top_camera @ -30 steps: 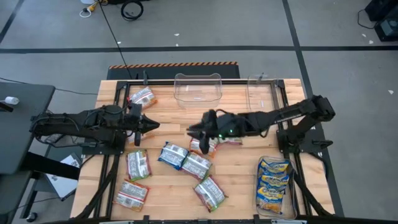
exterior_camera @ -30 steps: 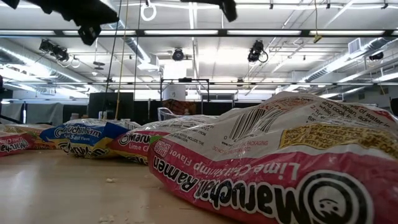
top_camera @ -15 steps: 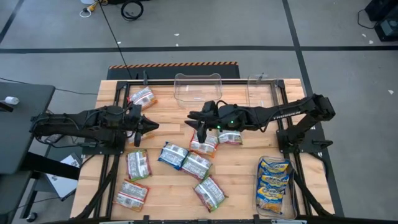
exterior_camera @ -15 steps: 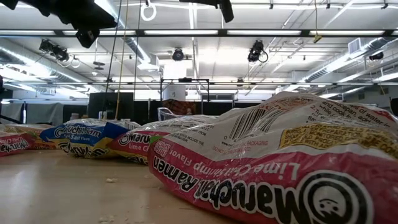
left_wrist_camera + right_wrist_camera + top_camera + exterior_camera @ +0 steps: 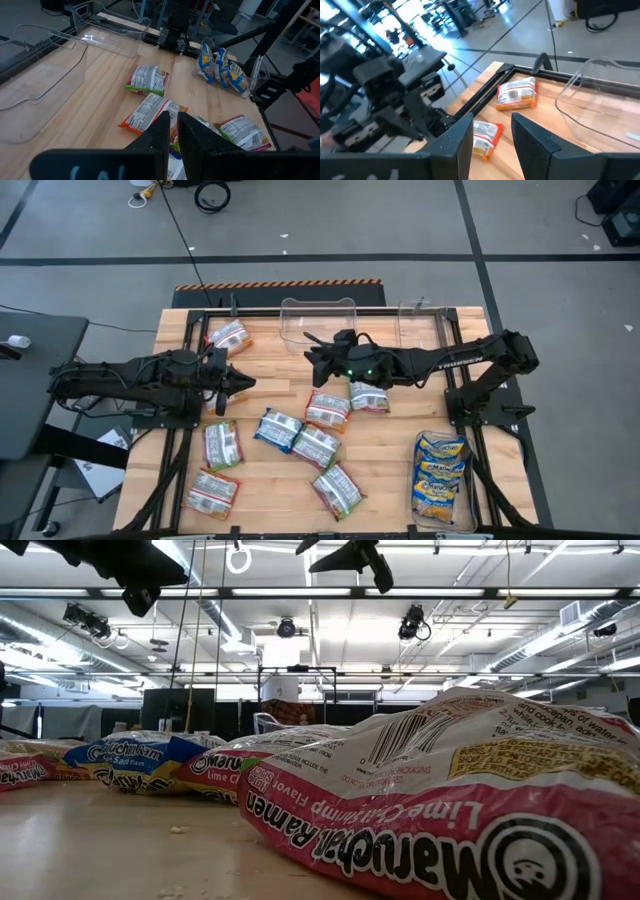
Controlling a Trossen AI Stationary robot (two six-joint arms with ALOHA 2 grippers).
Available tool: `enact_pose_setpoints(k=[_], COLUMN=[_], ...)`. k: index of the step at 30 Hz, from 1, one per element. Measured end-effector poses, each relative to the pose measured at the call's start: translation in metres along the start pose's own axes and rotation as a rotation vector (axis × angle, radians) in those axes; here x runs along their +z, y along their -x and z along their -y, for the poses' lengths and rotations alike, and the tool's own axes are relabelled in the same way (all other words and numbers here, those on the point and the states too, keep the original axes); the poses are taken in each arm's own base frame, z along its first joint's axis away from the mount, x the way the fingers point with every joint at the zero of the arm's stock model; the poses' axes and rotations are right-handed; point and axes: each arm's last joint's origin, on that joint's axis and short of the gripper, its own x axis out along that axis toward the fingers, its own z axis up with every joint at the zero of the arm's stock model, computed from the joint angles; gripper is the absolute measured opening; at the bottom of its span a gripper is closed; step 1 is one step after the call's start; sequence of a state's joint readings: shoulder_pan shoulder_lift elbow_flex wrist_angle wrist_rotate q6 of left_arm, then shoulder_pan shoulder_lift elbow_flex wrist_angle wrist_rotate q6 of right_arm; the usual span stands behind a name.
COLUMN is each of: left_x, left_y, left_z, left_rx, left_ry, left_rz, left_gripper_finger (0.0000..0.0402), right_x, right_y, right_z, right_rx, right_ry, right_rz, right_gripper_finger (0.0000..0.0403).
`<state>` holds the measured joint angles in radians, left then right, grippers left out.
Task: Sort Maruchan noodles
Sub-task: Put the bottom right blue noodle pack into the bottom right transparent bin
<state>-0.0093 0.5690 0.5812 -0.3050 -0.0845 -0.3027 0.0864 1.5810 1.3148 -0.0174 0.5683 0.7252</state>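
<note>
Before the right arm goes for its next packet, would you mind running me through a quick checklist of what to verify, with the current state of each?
1. Right gripper empty: ok; fingers apart in its wrist view, nothing between them.
2. Right gripper clear of the table: ok; it hangs above the wood near the clear bin.
3. Nearest targets free to grasp: ok; the red-and-white packet and the green-and-white packet lie flat, uncovered.
4. Left gripper out of the way: ok; it waits at the left side, fingers nearly together, holding nothing.
5. Bin for blue-and-yellow packets in place: ok; it holds several.
6. Which bin takes the next packet: cannot tell.
</note>
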Motion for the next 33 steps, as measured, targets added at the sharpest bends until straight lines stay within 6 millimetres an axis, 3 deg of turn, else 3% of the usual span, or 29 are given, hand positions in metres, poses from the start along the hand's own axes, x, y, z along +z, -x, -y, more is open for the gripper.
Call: enact_pose_setpoints(k=[19,33], left_x=[0.000,0.000], left_y=[0.000,0.000], left_z=[0.000,0.000], left_rx=[0.000,0.000], left_ry=[0.000,0.000], left_rz=[0.001,0.001], left_gripper_finger=[0.0041,0.0041], right_x=[0.002,-0.010], right_y=[-0.003,-0.003], right_z=[0.003,-0.001], right_rx=[-0.036,0.036], right_ry=[-0.016,-0.085], right_rz=[0.029,-0.082], right_gripper_finger=[0.0139,0.0139])
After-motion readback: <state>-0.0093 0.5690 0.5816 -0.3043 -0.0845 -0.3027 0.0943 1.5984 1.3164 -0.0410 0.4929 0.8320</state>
